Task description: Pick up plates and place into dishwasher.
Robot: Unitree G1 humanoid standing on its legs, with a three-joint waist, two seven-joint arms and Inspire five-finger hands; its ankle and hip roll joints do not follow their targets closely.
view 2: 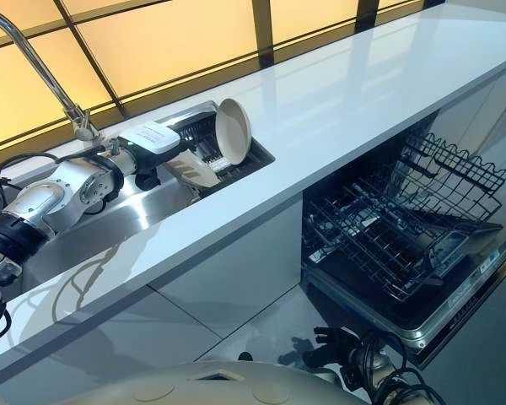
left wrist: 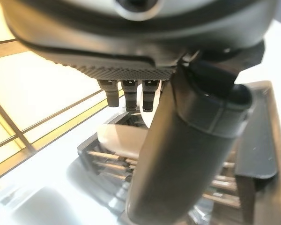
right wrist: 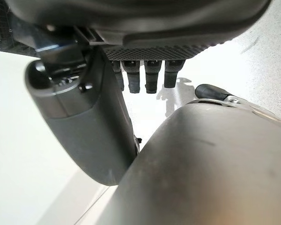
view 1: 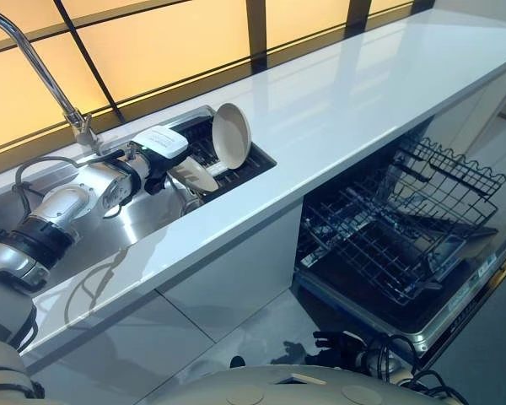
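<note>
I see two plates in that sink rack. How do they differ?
The upright plate stands on edge at the far end of the rack, untouched. The tilted plate leans much lower, nearer the left hand, which reaches toward it; it is not gripping yet. The upright plate shows its round face, the tilted one part of its face at a slant. Both are pale cream.

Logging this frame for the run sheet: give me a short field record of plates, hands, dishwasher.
plates: upright plate standing in the sink rack; second plate tilted beside it
left hand: in the sink at the tilted plate, not gripping yet
right hand: low by the floor, holding nothing, fingers open
dishwasher: door open, lower rack pulled out, no plates in it
</note>
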